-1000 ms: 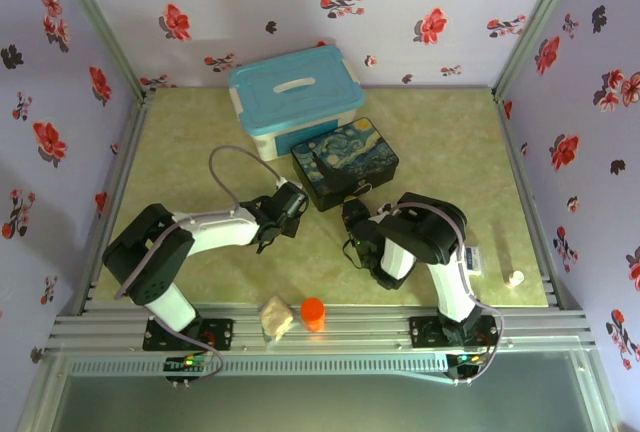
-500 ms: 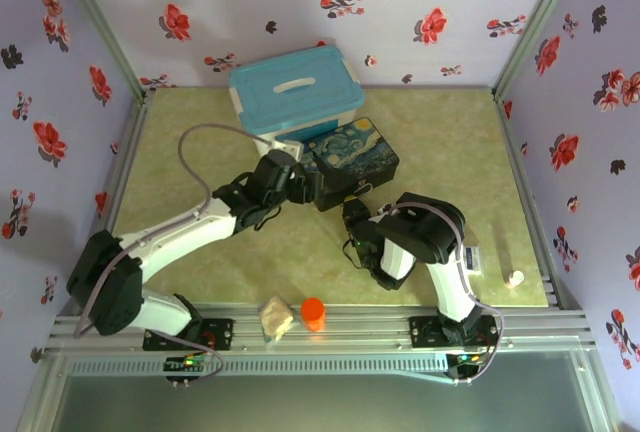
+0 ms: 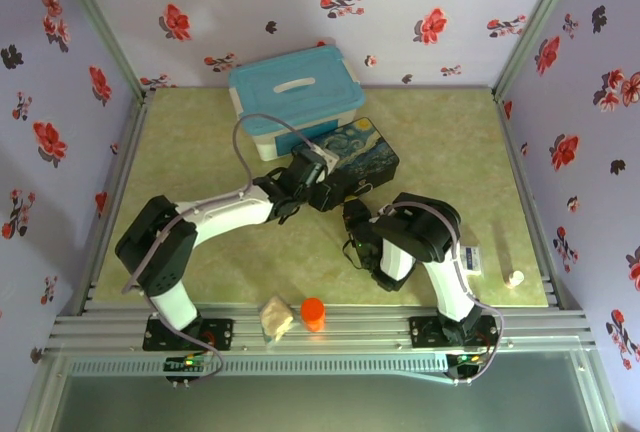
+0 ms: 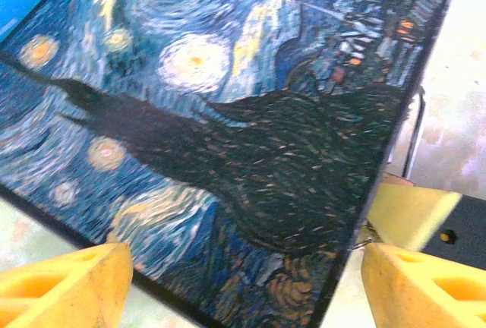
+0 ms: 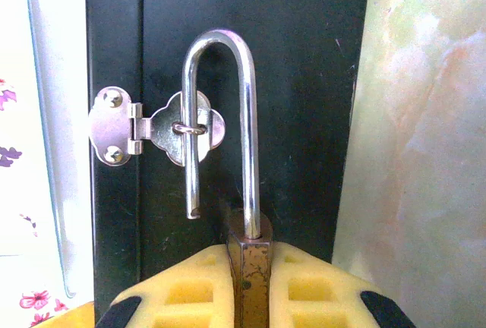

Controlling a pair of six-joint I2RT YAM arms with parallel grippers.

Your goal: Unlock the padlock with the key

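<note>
The brass padlock (image 5: 249,271) is clamped between the yellow pads of my right gripper (image 5: 249,263), which is shut on its body. Its silver shackle (image 5: 247,115) stands open: one leg is free of the body and still passes through the ring of the box's clasp (image 5: 152,127). My left gripper (image 4: 243,290) is open, its yellow fingers (image 4: 68,286) straddling the near corner of the painted box (image 4: 228,115). From above, the left gripper (image 3: 320,176) is over the box's front-left part and the right gripper (image 3: 352,216) at its front side. The key is hidden.
A blue-lidded plastic container (image 3: 295,92) stands right behind the painted box (image 3: 365,150). An orange cylinder (image 3: 313,313) and a beige lump (image 3: 275,319) rest on the front rail. A small white piece (image 3: 515,278) lies at the right edge.
My left arm swung from the mat in front of the box up and right over the box's lid, and its gripper opened wide. The right gripper has held still on the padlock.
</note>
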